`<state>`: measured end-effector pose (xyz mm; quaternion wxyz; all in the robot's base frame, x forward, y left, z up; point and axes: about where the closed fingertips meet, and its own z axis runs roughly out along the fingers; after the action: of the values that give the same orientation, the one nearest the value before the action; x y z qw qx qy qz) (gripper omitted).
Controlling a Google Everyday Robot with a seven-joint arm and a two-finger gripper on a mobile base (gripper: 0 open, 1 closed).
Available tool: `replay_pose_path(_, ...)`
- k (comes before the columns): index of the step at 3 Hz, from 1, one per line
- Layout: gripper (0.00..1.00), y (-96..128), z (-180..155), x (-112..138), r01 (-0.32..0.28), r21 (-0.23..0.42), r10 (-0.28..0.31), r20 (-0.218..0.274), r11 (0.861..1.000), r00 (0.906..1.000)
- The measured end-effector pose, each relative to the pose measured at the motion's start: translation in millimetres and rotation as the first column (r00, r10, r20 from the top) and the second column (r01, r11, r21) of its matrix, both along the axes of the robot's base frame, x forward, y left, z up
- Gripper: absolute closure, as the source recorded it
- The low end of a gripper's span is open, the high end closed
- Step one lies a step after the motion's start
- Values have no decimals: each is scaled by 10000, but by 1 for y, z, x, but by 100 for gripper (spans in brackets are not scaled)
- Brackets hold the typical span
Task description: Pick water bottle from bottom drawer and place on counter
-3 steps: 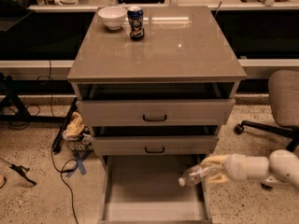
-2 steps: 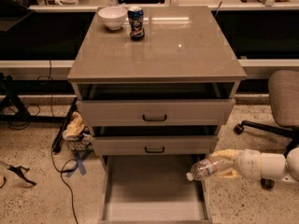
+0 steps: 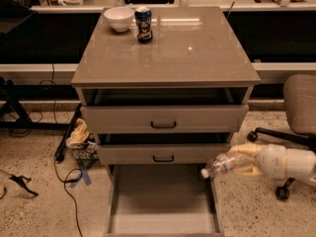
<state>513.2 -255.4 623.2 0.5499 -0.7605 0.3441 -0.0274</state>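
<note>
Gripper (image 3: 245, 160): clamped on water bottle (image 3: 222, 165), just R of bottom drawer (image 3: 160, 196).
Risk: losing crinkly grip; clipping counter (image 3: 168, 48) overhang w/ cap on lift.

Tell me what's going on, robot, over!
The gripper shut on water bottle, right of bottom drawer. Bottle sideways, cap left. On counter: bowl, can, back left.

Yellowish-cream jaws, lower right; smooth white rounded arm (image 3: 289, 163).
</note>
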Motion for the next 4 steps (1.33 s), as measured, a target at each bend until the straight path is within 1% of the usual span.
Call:
replay_pose_path(1, 100, -3, 98, 10, 12, -136, 11, 1700, 9999, 9854)
replay_pose_path(2, 100, -2, 194, 22, 296, -143, -236, 3137, 9995, 9492)
replay_pose_path(3, 100, -2, 194, 22, 297, -142, -238, 3137, 9995, 9492)
replay_pose_path(4, 100, -7, 217, 45, 864, 313, -918, 3149, 9958, 9447)
